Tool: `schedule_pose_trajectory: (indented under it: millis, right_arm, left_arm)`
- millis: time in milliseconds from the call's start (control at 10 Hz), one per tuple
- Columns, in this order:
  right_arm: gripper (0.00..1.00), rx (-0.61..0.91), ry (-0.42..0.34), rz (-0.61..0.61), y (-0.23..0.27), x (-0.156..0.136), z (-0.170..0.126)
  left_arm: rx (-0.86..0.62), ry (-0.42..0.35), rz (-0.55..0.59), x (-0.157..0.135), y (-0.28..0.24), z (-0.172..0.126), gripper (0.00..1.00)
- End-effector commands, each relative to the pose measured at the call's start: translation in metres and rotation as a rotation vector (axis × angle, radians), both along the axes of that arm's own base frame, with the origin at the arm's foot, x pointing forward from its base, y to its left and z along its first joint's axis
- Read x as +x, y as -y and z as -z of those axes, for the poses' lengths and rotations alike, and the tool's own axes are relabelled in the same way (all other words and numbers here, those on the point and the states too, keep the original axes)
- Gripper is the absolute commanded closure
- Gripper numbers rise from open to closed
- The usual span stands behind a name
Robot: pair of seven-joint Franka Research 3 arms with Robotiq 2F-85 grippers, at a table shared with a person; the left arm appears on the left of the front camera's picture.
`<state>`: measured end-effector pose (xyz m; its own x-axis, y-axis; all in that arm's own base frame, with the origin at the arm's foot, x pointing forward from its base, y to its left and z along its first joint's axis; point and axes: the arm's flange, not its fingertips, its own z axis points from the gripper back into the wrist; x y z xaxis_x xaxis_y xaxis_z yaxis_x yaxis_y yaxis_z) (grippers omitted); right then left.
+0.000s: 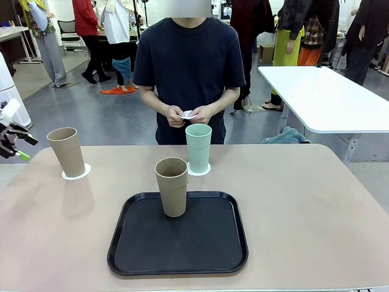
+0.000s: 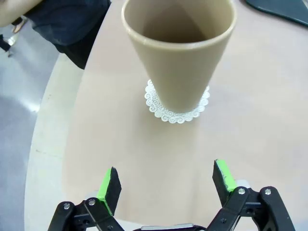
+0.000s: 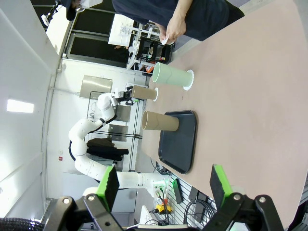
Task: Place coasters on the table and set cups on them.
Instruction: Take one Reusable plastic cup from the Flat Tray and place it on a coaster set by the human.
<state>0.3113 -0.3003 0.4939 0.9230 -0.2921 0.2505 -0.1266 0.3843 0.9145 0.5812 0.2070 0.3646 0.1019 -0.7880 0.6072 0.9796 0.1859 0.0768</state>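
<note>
One tan cup (image 1: 65, 152) stands on a lacy white coaster (image 1: 76, 172) at the table's (image 1: 304, 201) left. My left gripper (image 1: 18, 148) hangs open just left of it, off the table's edge. In the left wrist view that cup (image 2: 180, 53) and its coaster (image 2: 177, 108) lie ahead of the open fingers (image 2: 166, 180), apart from them. A mint cup (image 1: 198, 148) sits on a second coaster (image 1: 199, 170) at the far middle. Another tan cup (image 1: 172, 187) stands on the black tray (image 1: 177, 234). The person's hands hold a third coaster (image 1: 187, 114). My right gripper (image 3: 161, 180) is open and empty, well above the table (image 3: 250, 96).
A glossy white table (image 1: 328, 97) stands behind at the right. The person stands at the far edge, close to the mint cup. Bare tabletop stretches right of the tray. The right wrist view takes in all three cups and the tray (image 3: 179, 142) from afar.
</note>
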Motion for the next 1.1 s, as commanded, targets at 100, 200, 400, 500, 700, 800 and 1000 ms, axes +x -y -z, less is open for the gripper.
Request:
schedule_pose_trajectory:
  millis: [100,200,400,500,700,800,1000]
  right_arm:
    - [0.00,0.007,0.006,0.000,-0.001,0.000,0.000]
    - [0.00,0.007,0.006,0.000,-0.001,0.000,0.000]
    - [0.00,0.007,0.006,0.000,-0.001,0.000,0.000]
    - [0.00,0.007,0.006,0.000,-0.001,0.000,0.000]
    - [0.00,0.007,0.006,0.000,-0.001,0.000,0.000]
    - [0.00,0.007,0.006,0.000,-0.001,0.000,0.000]
    - [0.00,0.007,0.006,0.000,-0.001,0.000,0.000]
  left_arm:
    - [0.074,-0.011,-0.092,-0.058,0.034,-0.065,0.00]
    - [0.155,0.008,-0.069,-0.075,0.043,-0.087,0.00]
    - [0.341,-0.019,-0.131,-0.107,0.066,-0.119,0.00]
    - [0.437,-0.079,-0.127,-0.119,0.074,-0.132,0.00]
    - [0.531,-0.117,-0.183,-0.147,0.101,-0.148,0.00]
    - [0.512,-0.115,-0.214,-0.159,0.117,-0.150,0.00]
    - [0.362,-0.148,-0.338,-0.162,0.133,-0.142,0.00]
